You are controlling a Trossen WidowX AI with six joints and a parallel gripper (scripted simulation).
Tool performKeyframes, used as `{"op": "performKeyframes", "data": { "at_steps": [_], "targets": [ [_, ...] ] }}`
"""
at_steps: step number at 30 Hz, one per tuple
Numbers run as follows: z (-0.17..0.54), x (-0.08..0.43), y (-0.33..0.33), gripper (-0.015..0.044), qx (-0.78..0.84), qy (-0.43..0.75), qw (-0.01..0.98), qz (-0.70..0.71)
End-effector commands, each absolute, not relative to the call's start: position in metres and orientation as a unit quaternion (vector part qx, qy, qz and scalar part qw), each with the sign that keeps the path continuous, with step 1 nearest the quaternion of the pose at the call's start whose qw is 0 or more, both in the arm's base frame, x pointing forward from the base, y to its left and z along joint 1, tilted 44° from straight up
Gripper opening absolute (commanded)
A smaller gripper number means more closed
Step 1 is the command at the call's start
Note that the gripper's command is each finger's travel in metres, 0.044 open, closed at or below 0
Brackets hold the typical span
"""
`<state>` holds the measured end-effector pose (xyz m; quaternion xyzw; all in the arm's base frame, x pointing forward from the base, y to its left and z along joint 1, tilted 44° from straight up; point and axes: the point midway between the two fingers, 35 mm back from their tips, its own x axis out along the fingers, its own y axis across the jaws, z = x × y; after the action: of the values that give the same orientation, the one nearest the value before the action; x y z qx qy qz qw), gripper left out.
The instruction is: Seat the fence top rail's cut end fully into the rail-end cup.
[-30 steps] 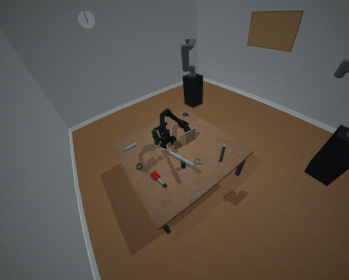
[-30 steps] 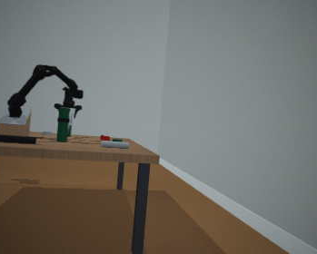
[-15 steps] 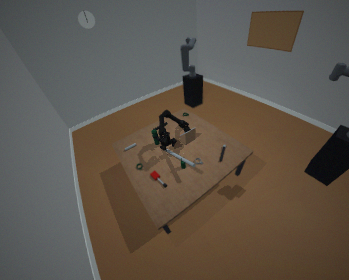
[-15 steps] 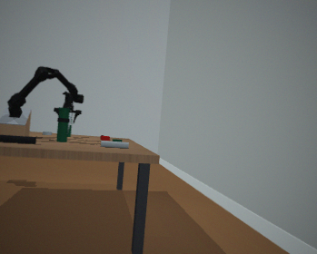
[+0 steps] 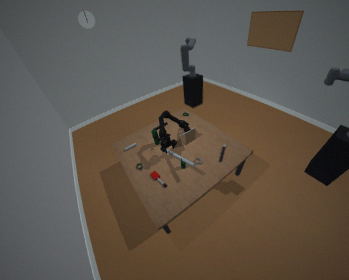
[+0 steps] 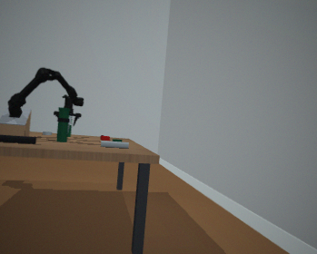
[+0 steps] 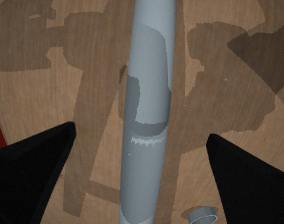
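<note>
The white rail (image 5: 181, 158) (image 7: 147, 100) slants above the table. Its far part lies by the small green post (image 5: 183, 164). My gripper (image 7: 142, 135) is open in the wrist view, one finger on each side of the rail with a gap to both; nothing is held. The big green post (image 5: 155, 137) (image 6: 62, 131) stands upright close to the gripper, with the dark brace band (image 6: 63, 120) around its upper part. The rail's cut end runs out of the top of the wrist view. The rail-end cup and the loop cap cannot be made out, so the seating cannot be told.
A red-headed tool (image 5: 155, 175) (image 6: 105, 138) lies on the table. A white cylinder (image 5: 130, 147) (image 6: 114, 144), a green ring (image 5: 139, 166), a grey ring (image 5: 198, 161) (image 7: 202, 217) and a black bar (image 5: 222, 153) (image 6: 12, 139) lie around. A box (image 6: 14, 129) stands by the arm's base.
</note>
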<state>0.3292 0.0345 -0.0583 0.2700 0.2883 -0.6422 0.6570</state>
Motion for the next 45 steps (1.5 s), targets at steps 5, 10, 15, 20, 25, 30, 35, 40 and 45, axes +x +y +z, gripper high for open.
{"op": "performKeyframes", "data": {
  "at_steps": [5, 10, 15, 20, 25, 30, 35, 40, 45],
  "targets": [
    [-0.068, 0.33, 0.024, 0.044, 0.267, 0.289, 0.659, -0.642],
    [-0.074, 0.33, 0.019, 0.044, 0.267, 0.288, 0.659, -0.642],
    [-0.08, 0.33, 0.013, 0.044, 0.266, 0.288, 0.659, -0.642],
    [-0.085, 0.33, 0.007, 0.044, 0.266, 0.288, 0.659, -0.642],
    [-0.091, 0.33, 0.001, 0.044, 0.266, 0.287, 0.659, -0.642],
    [-0.096, 0.329, -0.005, 0.044, 0.266, 0.287, 0.659, -0.643],
    [-0.098, 0.329, -0.006, 0.0387, 0.266, 0.287, 0.659, -0.643],
    [-0.098, 0.329, -0.006, 0.0256, 0.266, 0.287, 0.659, -0.643],
    [-0.098, 0.329, -0.006, 0.0145, 0.266, 0.287, 0.659, -0.643]
  ]
}}
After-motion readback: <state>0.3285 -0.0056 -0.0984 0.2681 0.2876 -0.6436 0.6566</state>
